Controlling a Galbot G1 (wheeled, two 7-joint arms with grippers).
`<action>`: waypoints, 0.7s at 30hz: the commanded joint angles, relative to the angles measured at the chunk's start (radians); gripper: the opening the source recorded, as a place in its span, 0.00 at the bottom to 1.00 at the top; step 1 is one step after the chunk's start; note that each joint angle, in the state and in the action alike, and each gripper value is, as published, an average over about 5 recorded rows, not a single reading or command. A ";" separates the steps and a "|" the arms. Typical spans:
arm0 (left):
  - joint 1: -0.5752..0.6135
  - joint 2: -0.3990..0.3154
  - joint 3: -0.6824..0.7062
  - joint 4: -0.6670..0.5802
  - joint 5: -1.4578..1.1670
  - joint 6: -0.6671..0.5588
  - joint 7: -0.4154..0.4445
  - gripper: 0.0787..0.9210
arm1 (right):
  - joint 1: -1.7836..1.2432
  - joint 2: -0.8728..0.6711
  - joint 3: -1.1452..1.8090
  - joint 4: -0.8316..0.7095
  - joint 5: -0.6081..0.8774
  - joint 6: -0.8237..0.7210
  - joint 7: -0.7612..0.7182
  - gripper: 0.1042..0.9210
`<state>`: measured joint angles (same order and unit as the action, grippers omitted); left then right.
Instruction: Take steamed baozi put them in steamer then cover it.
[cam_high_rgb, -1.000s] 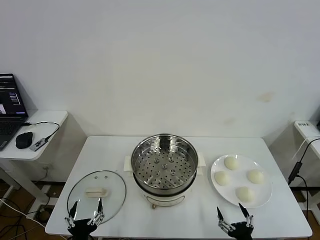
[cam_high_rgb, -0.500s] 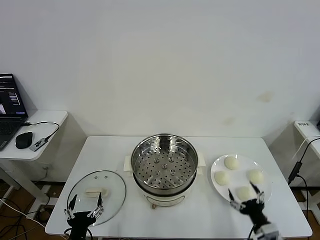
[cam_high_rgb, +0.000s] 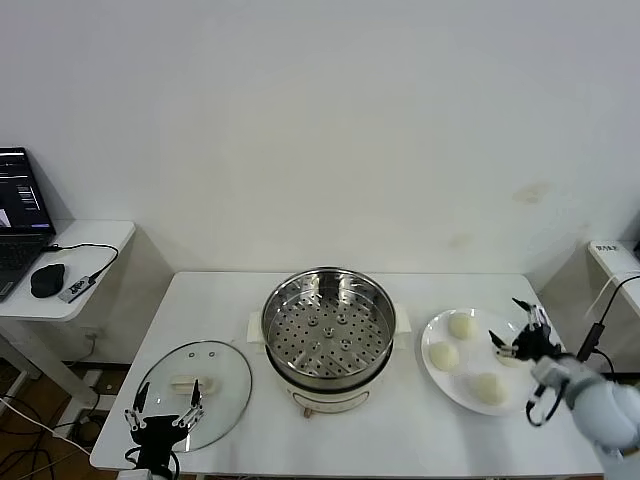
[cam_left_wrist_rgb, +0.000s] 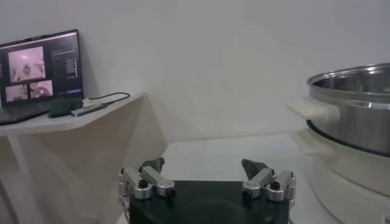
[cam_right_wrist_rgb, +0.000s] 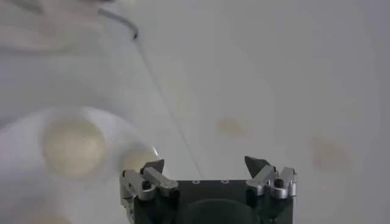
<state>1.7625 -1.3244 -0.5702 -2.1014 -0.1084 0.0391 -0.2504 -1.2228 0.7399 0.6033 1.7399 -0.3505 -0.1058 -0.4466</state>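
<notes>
right pincer released, hovering at right of frame over the plate, above the rightmost of four baozi. left pincer spread wide at lower left, over the near edge of the cover lying on the tabletop. steamer uncovered at centre, nothing on its tray.

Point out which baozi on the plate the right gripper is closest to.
The right gripper, open, hovers over the bun at the plate's right edge, partly hiding it. The other three lie clear: far, left, near.
</notes>
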 joint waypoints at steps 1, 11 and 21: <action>-0.011 0.012 -0.006 -0.001 0.014 0.017 -0.011 0.88 | 0.451 -0.307 -0.368 -0.202 -0.010 -0.028 -0.344 0.88; -0.016 0.019 -0.022 0.006 0.019 0.015 -0.018 0.88 | 0.806 -0.331 -0.827 -0.349 0.135 0.034 -0.600 0.88; -0.023 0.015 -0.040 0.014 0.027 0.015 -0.015 0.88 | 0.948 -0.152 -0.987 -0.550 0.092 0.034 -0.568 0.88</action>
<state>1.7410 -1.3089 -0.6034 -2.0913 -0.0894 0.0518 -0.2654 -0.4807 0.5239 -0.1545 1.3546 -0.2688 -0.0780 -0.9281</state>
